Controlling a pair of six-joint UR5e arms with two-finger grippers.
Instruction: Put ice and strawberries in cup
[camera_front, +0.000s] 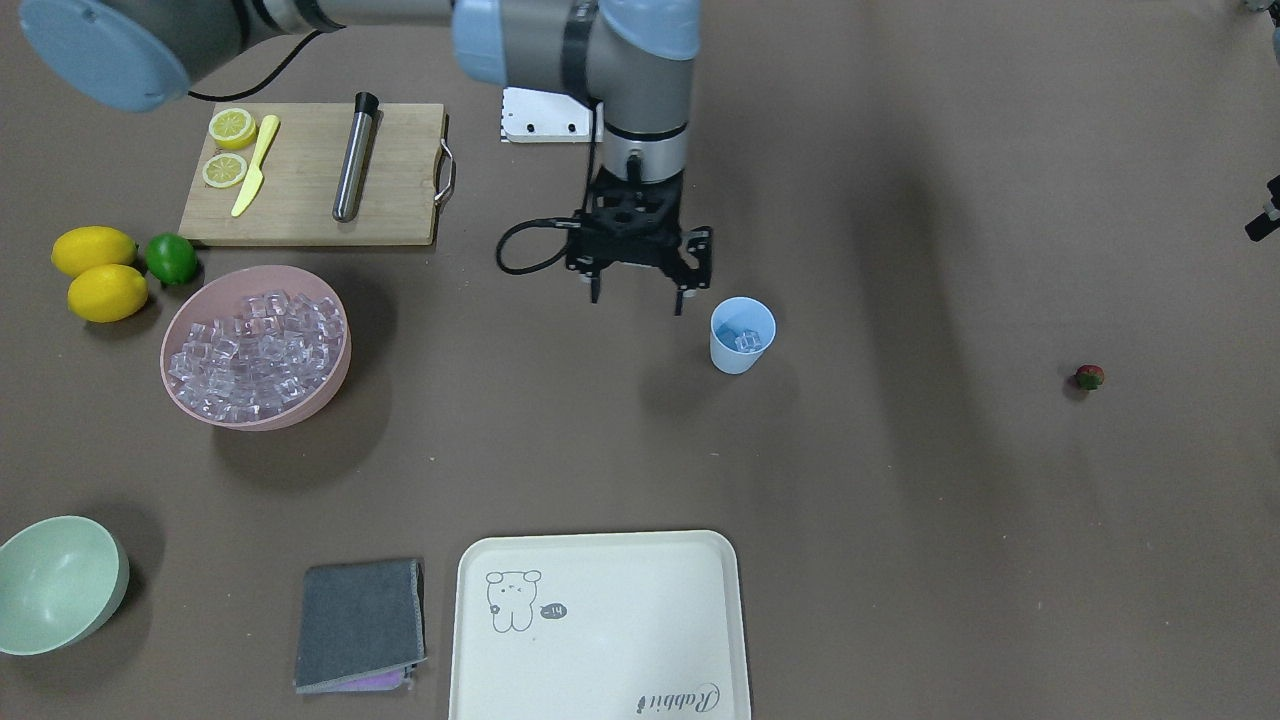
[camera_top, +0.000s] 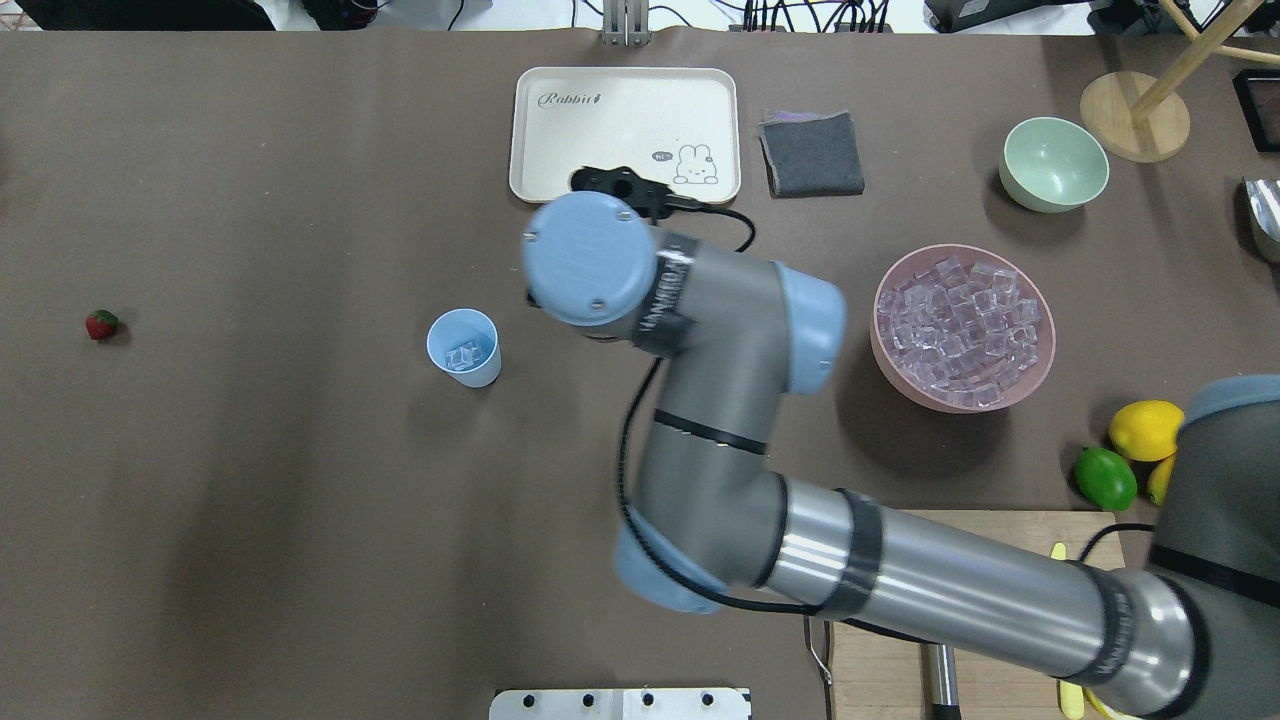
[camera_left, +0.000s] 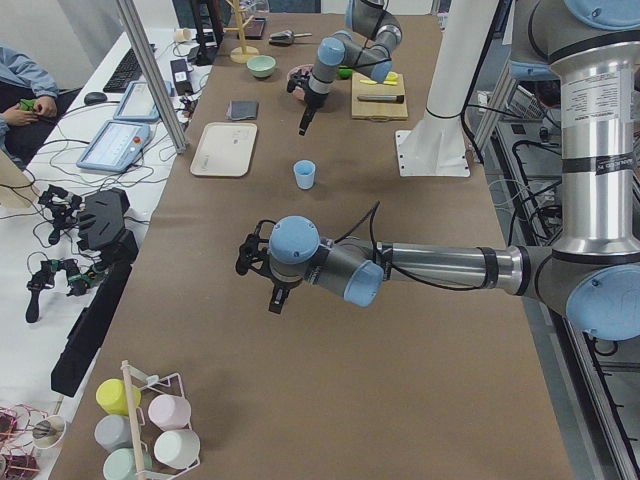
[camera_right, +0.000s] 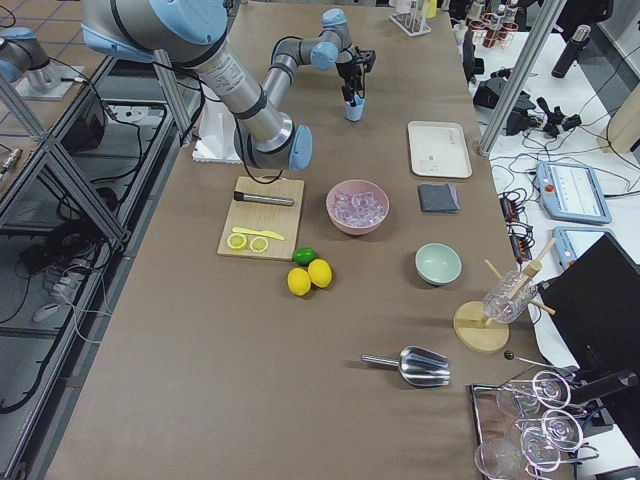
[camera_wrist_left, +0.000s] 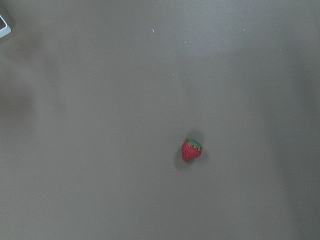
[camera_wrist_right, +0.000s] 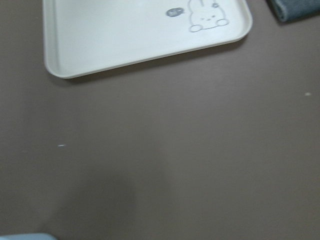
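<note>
The light-blue cup (camera_front: 742, 335) stands mid-table with a few ice cubes (camera_front: 747, 340) inside; it also shows in the overhead view (camera_top: 464, 347). Most of the ice (camera_front: 257, 345) fills a pink bowl (camera_front: 330, 385). My right gripper (camera_front: 637, 297) hangs open and empty just beside the cup, on the bowl's side. One strawberry (camera_front: 1089, 376) lies alone on the table far from the cup; the left wrist view shows it below the camera (camera_wrist_left: 191, 150). My left gripper (camera_left: 258, 283) hovers over that end; it is open.
A cream tray (camera_front: 600, 620) and a grey cloth (camera_front: 360, 625) lie across from the cup. A cutting board (camera_front: 315, 175) holds lemon slices, a yellow knife and a metal muddler. Two lemons (camera_front: 100, 272), a lime (camera_front: 172, 258) and a pale green bowl (camera_front: 55, 585) sit near the pink bowl.
</note>
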